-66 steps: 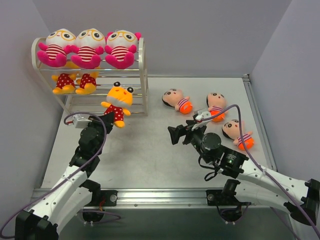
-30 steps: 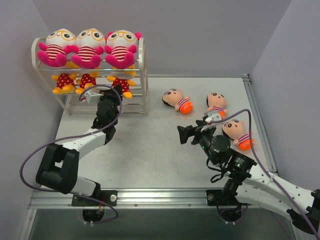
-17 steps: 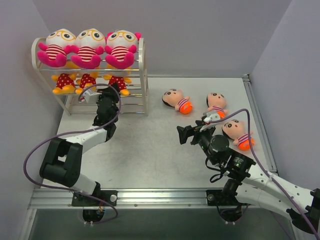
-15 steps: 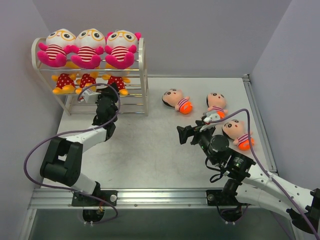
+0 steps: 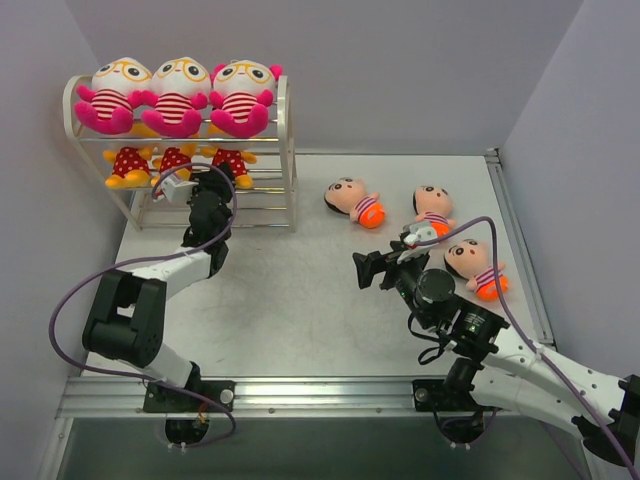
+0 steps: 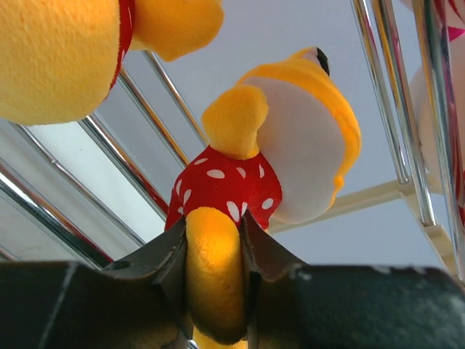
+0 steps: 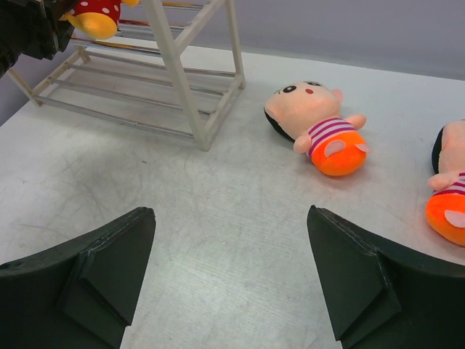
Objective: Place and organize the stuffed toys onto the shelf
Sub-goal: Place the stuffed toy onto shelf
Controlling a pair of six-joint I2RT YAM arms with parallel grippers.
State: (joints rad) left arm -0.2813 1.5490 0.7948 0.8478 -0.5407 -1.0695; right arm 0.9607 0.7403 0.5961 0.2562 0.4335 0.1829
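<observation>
Top camera overlooks everything from behind; both low wrist cameras share the shelf (image 5: 290, 150).

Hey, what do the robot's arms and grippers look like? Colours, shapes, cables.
The left arm and right arm are white tubes with black joints. The left gripper and right gripper are black, with blocky, wedge-shaped fingers. A purple cable loops along each arm.
</observation>
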